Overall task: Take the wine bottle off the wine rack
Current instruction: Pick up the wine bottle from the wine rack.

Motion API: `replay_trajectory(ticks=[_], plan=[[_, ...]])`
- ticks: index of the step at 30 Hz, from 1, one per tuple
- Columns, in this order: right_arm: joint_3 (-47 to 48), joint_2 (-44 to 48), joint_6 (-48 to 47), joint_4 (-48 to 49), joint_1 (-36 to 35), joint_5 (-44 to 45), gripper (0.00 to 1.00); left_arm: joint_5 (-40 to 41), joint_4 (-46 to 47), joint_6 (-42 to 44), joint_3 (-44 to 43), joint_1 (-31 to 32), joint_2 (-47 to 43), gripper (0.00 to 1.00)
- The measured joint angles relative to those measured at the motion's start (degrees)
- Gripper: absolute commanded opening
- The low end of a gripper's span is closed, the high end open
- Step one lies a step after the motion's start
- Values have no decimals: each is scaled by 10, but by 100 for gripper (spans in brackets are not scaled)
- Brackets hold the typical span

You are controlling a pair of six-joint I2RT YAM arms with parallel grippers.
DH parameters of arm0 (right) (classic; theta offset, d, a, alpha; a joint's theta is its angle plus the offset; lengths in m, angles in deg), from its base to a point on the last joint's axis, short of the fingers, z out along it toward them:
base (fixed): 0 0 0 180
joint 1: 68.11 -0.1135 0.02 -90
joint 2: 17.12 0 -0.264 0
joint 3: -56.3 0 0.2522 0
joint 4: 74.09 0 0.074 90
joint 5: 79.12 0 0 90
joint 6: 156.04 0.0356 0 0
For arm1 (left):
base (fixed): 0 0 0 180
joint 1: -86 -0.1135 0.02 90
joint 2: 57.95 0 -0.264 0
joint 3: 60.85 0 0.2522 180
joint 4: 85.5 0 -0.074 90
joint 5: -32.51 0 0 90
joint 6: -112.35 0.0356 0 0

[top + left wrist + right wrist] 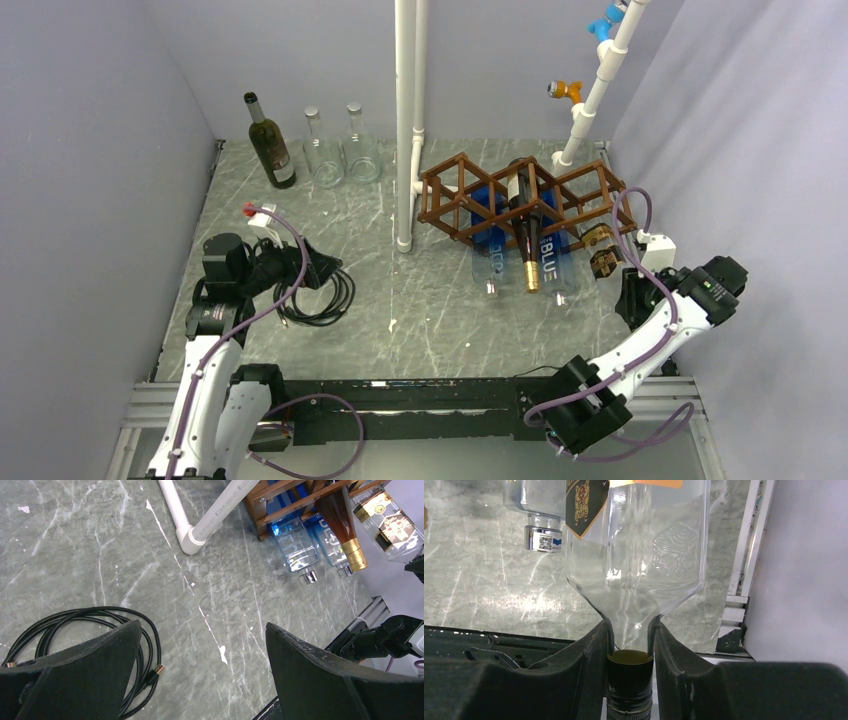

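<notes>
1. Clamping the neck of a clear bottle (639, 555) just above its dark cap, the right gripper (630, 640) sits at the bottom centre of its wrist view, jaws closed tight on the glass.
2. Clear bottle: black-and-gold label, lying at the right end of the wine rack (255, 515), neck pointing to the lower right of the overhead view.
3. Wine rack: brown wooden lattice, right of centre in the overhead view, standing on the grey marbled table (400, 300).
4. Dark wine bottle (522, 225): gold foil neck, lying in the rack's middle, flanked by two blue-labelled bottles (550, 255).
5. Left gripper (202, 630): jaws spread wide, holding nothing, above the table at the left of the overhead view.
6. Black cable (75, 625): coiled, beside the left gripper.
7. White pipe (405, 120): upright, top centre, just left of the rack.
8. Green bottle (270, 145) and two clear flasks (340, 150): upright, upper left.
</notes>
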Motion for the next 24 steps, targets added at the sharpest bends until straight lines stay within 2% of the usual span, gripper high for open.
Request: replay_trajectory(ticks=[24], plan=[[50,38,15,-41,1,0,0,0,0,0,0,1,-3,100]])
